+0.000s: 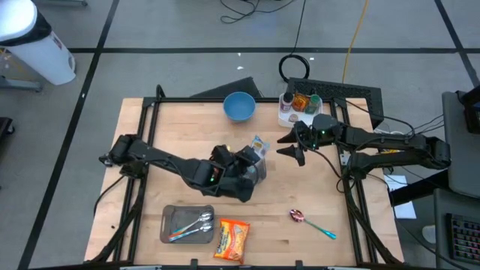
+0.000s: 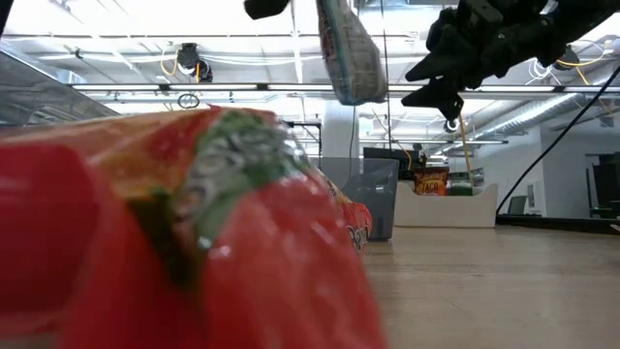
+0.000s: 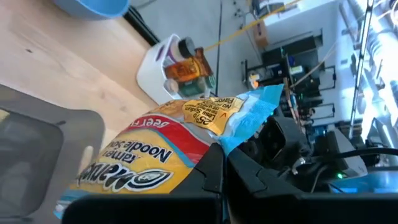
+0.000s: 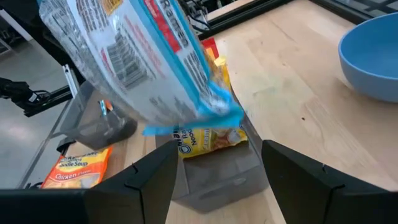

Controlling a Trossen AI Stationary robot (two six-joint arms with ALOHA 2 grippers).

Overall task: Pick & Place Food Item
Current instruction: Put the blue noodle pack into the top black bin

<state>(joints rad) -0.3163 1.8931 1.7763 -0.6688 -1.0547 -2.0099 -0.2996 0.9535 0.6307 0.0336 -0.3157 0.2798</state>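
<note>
The wooden desk (image 1: 300,187) carries a grey bin (image 4: 211,180) near its middle, a plastic tub (image 1: 169,232) with spoons toward the front, and a blue bowl (image 1: 239,106) at the back. The left claw (image 1: 251,161) is clamped on a ramen packet (image 1: 259,145), holding it in the air over the bin; its label reads "Ramen Noodle Soup" and "Beef". A second noodle packet (image 4: 208,138) lies in the bin. The right claw (image 1: 289,144), fingers apart, hangs just beside the held packet. An orange "Chicken" soup packet (image 1: 232,240) lies next to the tub. A spoon (image 1: 311,222) rests at the front right.
</note>
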